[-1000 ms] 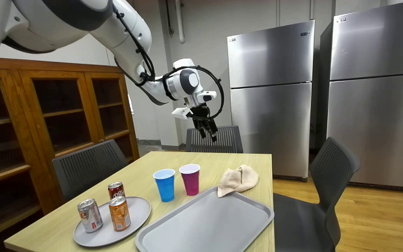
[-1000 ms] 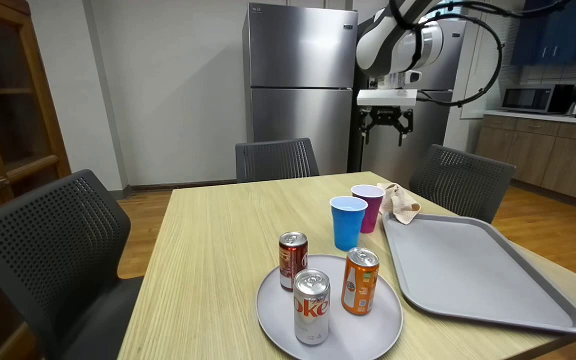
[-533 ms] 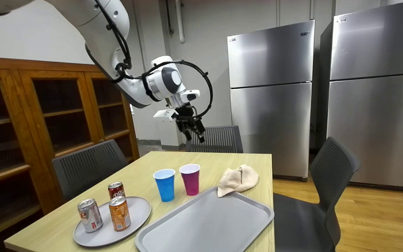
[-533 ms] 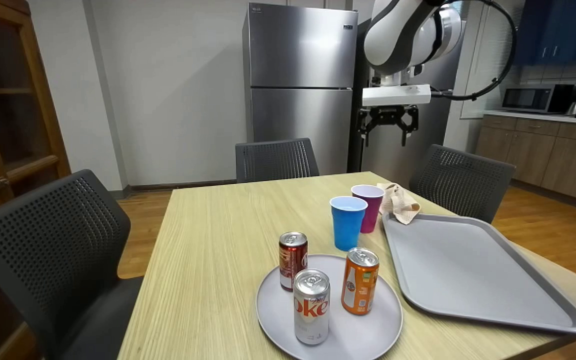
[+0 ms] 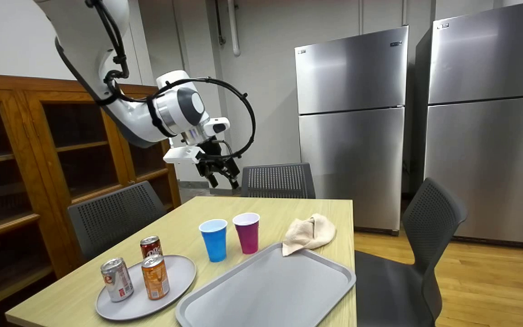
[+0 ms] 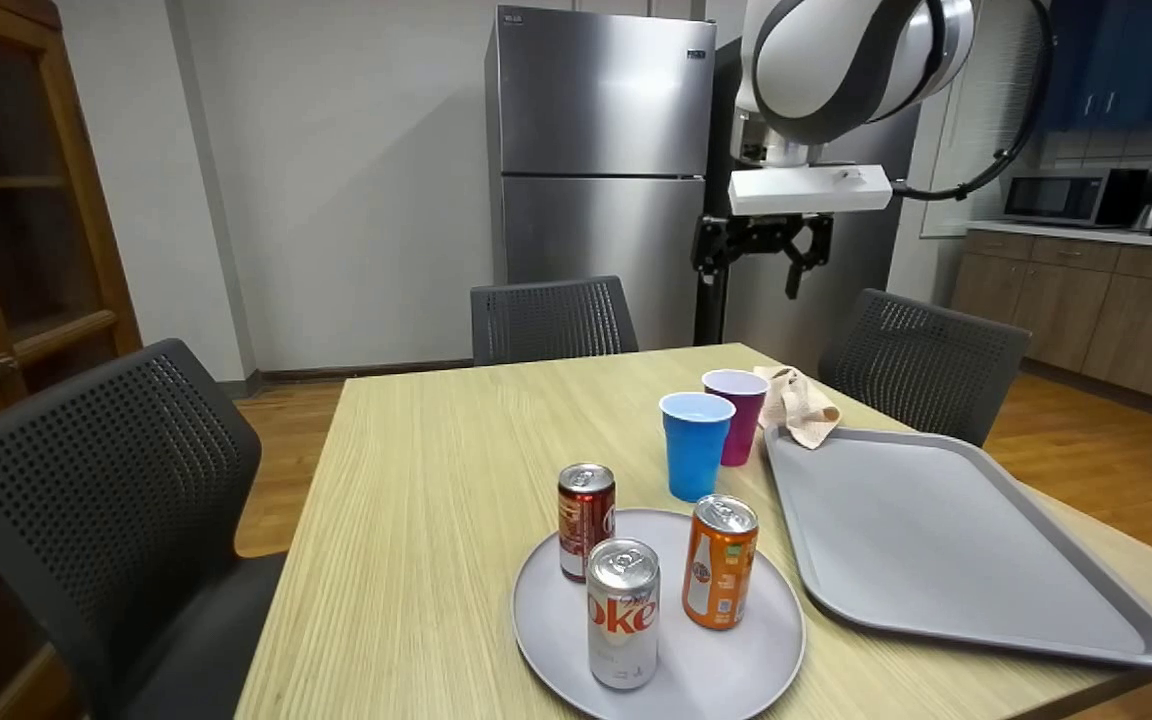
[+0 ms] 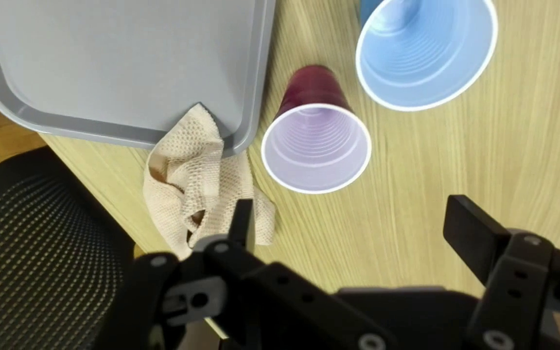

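Note:
My gripper is open and empty, held in the air above the table; it also shows in an exterior view and in the wrist view. A purple cup with a white inside stands upright and is nearest to the fingers in the wrist view. A blue cup stands upright beside it. A crumpled beige cloth lies partly over a corner of the grey tray, and my left-hand finger overlaps it in the wrist view. Nothing touches the fingers.
A round grey plate holds a Diet Coke can, an orange can and a dark red can. Chairs surround the wooden table. Two steel fridges and a wooden cabinet stand behind.
The arm and open gripper have moved left in an exterior view; in an exterior view the wrist looks larger and nearer. The cups, cans, cloth, plate and tray have not moved.

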Robot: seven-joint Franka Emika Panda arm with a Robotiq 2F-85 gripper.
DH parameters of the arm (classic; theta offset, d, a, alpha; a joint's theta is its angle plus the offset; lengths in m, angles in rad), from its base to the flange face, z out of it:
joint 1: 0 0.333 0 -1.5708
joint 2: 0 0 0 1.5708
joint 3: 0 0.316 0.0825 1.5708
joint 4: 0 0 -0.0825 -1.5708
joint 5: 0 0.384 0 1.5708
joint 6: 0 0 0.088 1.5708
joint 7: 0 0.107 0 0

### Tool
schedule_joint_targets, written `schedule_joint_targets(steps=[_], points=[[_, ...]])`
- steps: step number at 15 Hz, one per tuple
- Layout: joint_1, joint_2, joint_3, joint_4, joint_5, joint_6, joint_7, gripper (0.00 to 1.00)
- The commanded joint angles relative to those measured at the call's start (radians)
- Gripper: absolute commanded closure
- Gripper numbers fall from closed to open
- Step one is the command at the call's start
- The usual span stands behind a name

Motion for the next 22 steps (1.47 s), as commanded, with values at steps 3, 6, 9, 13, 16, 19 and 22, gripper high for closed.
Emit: schedule_joint_targets(steps=[3,6,9,13,16,19,22], points=[[-0.023,-0.146,0.091,-0.166,0.051,0.057,-0.16,0.0],[-0.021,-0.181,0.136,-0.212,0.116,0.062,-0.265,0.0],[-0.014,-0.196,0.174,-0.234,0.2,0.045,-0.376,0.0],[-0.003,-0.188,0.219,-0.232,0.305,0.012,-0.506,0.0],[0.005,-0.181,0.248,-0.224,0.364,-0.003,-0.579,0.0],[0.01,-0.17,0.273,-0.219,0.385,-0.005,-0.602,0.0],[0.002,-0.156,0.273,-0.218,0.358,0.02,-0.567,0.0]])
